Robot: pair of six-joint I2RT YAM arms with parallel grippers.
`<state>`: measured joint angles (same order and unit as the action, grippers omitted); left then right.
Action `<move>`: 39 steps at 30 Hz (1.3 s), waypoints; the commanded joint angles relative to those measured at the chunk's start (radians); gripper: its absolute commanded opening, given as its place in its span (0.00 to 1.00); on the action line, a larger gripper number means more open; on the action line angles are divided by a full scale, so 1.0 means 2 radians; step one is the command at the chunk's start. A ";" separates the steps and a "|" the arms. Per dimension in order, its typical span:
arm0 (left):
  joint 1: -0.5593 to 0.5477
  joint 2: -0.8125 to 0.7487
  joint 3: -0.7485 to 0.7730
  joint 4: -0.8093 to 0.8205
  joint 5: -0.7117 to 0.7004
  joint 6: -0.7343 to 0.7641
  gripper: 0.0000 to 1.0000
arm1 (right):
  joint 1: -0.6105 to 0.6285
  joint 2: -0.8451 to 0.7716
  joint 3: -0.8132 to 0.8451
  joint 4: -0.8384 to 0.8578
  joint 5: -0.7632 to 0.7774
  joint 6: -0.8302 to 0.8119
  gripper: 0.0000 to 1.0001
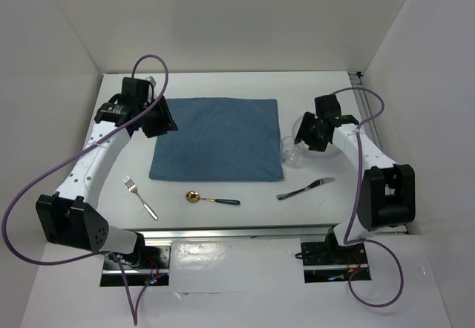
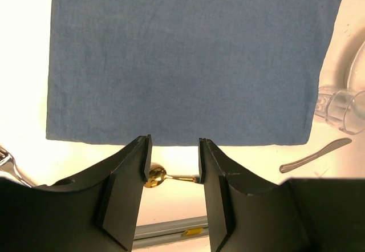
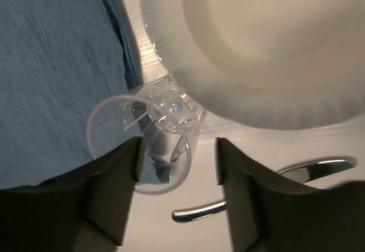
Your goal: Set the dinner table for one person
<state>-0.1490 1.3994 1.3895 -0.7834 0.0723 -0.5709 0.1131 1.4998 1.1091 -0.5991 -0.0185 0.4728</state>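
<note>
Tabletop first: we see the dinner table (image 1: 312, 90) lying white under everything, a blue mat (image 1: 217, 139) at its middle, a white plate (image 3: 319, 101) right of that. Both claws gape empty (left gripper (image 2: 174, 149) by the mat's left edge, right gripper (image 3: 178, 146) near a clear glass (image 3: 154, 143)).

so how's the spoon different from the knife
The spoon has a gold bowl and a dark handle; the knife is all silver. The spoon lies by the middle of the blue mat's near edge, the knife off its near right corner. Both lie flat on the table, off the mat.
</note>
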 commanded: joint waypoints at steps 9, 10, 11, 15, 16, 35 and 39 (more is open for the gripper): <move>-0.005 0.009 -0.005 0.007 0.008 0.019 0.54 | -0.004 0.030 0.003 0.032 0.011 0.000 0.01; -0.005 0.009 -0.005 0.007 0.012 0.019 0.54 | 0.002 0.019 0.022 0.020 0.023 0.000 0.00; -0.005 0.009 -0.005 0.011 0.012 0.019 0.54 | 0.003 0.014 0.034 0.012 0.049 0.000 0.00; -0.005 0.009 -0.005 0.016 0.012 0.019 0.54 | 0.019 0.004 0.102 -0.013 0.072 -0.010 0.00; -0.005 0.009 -0.005 0.016 0.012 0.019 0.54 | 0.019 0.004 0.114 -0.013 0.072 -0.010 0.00; -0.009 -0.034 -0.043 -0.003 -0.012 0.014 0.54 | 0.081 0.356 0.477 -0.057 0.063 -0.015 0.00; -0.009 -0.039 -0.048 -0.009 -0.016 0.019 0.54 | 0.085 0.378 0.490 -0.069 0.072 -0.015 0.00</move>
<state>-0.1612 1.3521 1.2991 -0.7940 0.0662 -0.5510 0.2680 2.2543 2.0186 -0.7120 0.0982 0.4469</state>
